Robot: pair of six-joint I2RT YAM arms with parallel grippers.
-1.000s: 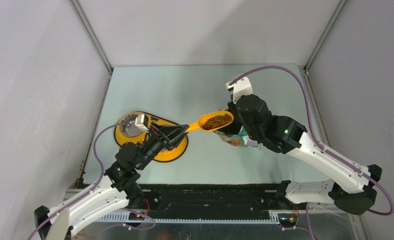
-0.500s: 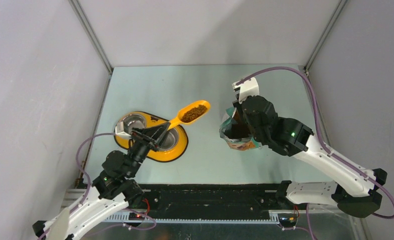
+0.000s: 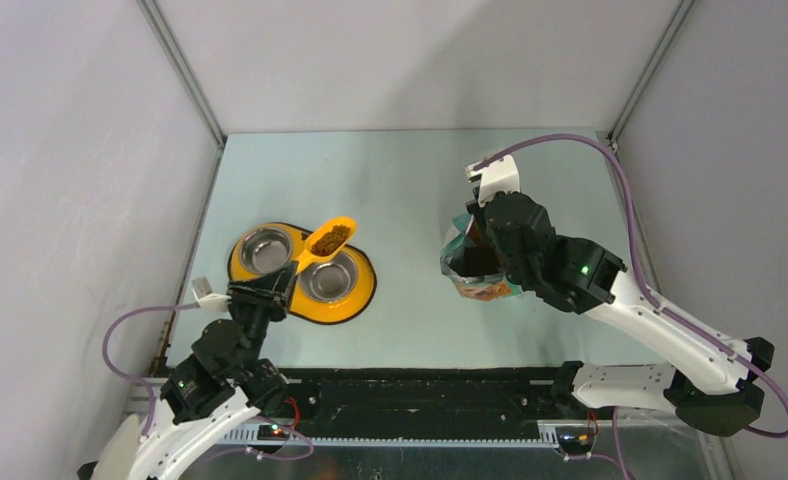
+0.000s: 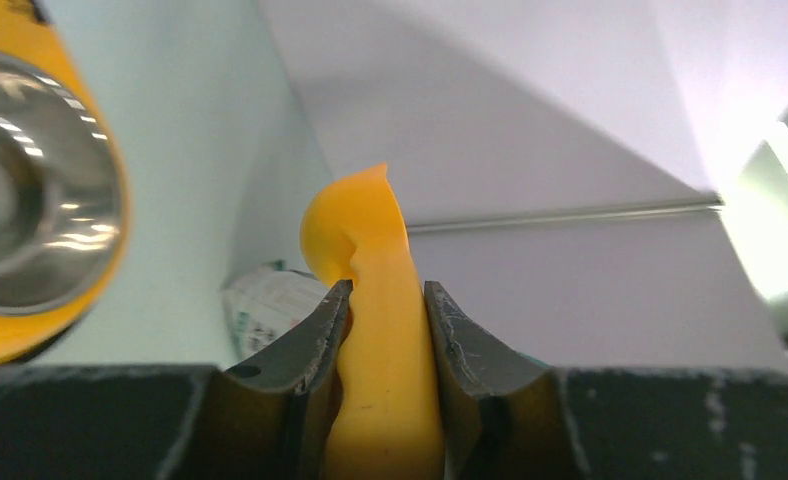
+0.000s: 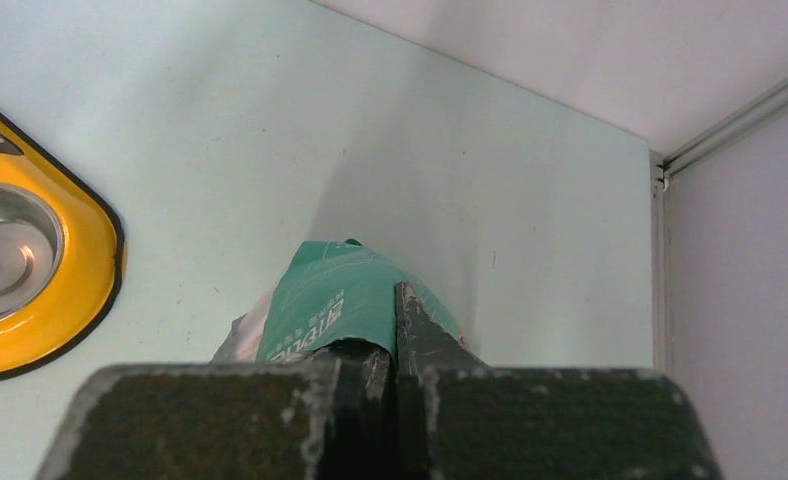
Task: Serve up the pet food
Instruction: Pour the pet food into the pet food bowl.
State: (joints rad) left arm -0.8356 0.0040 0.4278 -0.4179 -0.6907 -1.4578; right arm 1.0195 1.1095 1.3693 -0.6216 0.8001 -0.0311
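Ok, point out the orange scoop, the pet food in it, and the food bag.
orange scoop [image 3: 306, 261], top external view, on its handle just below the bowl.
pet food [image 3: 330, 240], top external view, middle of the brown heap in the scoop.
food bag [image 5: 335, 295], right wrist view, green panel near the pinched top.

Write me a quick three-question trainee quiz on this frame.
1. True or false: the left claw grips the orange scoop by its handle.
2. Where does the heap of pet food sit? A) in the scoop B) in a steel bowl C) on the table
3. Fill in: the right claw is shut on the ___.
Key: 1 true; 2 A; 3 bag.
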